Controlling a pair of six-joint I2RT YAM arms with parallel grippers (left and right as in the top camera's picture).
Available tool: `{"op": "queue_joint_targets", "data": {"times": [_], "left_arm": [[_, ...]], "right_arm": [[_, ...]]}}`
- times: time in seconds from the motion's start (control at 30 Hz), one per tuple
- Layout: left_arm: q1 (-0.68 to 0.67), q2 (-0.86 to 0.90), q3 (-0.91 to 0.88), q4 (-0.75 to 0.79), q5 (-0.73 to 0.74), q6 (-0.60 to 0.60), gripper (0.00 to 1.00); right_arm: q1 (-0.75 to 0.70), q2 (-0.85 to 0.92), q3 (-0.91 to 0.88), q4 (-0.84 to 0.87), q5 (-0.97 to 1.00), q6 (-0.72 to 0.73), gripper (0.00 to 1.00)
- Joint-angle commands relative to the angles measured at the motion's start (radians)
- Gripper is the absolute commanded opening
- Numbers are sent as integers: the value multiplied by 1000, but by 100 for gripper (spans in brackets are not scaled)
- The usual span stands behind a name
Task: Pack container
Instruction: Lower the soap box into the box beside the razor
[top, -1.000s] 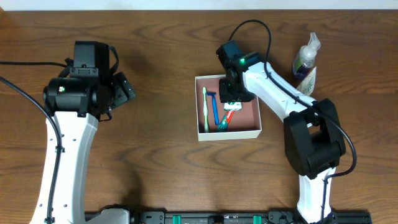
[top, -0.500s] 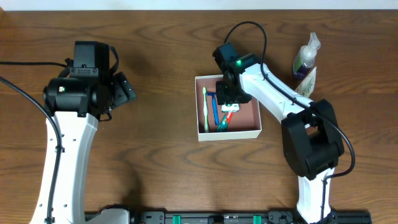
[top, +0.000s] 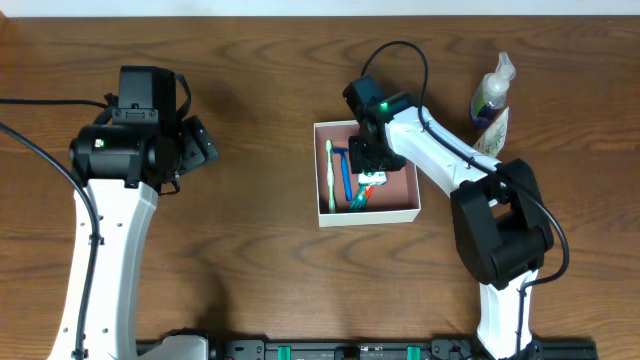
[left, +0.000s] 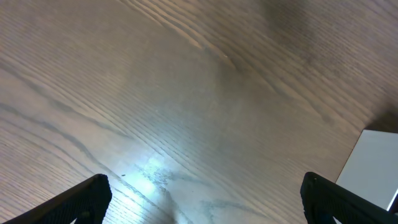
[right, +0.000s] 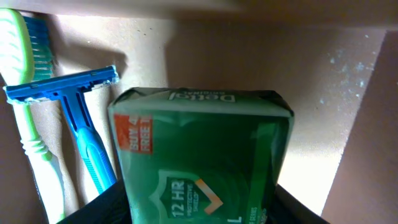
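A dark wooden bench (top: 260, 250) seen from above. Toward its left edge, the left gripper (top: 198, 143) hangs over the wood, jaws spread wide and holding nothing. Just right of the bench's middle sits the square, shallow, white-walled container (top: 372, 215). A green plastic toothbrush (top: 331, 172) and a blue plastic razor (top: 345, 175) lie along its left wall. The right gripper (top: 366, 158) reaches inside, jaws either side of a green soap packet (right: 199, 162); whether they clamp it, I cannot tell. A clear pump bottle (top: 492, 95) stands near the far right corner.

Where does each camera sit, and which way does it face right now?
Overhead: above the table, straight down; shows left arm, right arm, right gripper over container.
Left wrist: on left arm, down at bare wood; own fingertips.
Right wrist: on right arm, into container at soap pack, razor, toothbrush; own fingers.
Shared: overhead and right wrist both show razor, toothbrush.
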Motion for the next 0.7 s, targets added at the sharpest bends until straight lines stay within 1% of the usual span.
{"op": "queue_joint_targets", "data": {"times": [0.0,0.17,0.67], "left_arm": [[4,3,1,-3,-5,-16,98],[4,3,1,-3,-5,-16,98],[4,3,1,-3,-5,-16,98]], "right_arm": [[10,6,-12,5,-22,-6,57],[16,6,-12,13,-22,-6,63],[11,5,-9,20,-21,-6,63]]}}
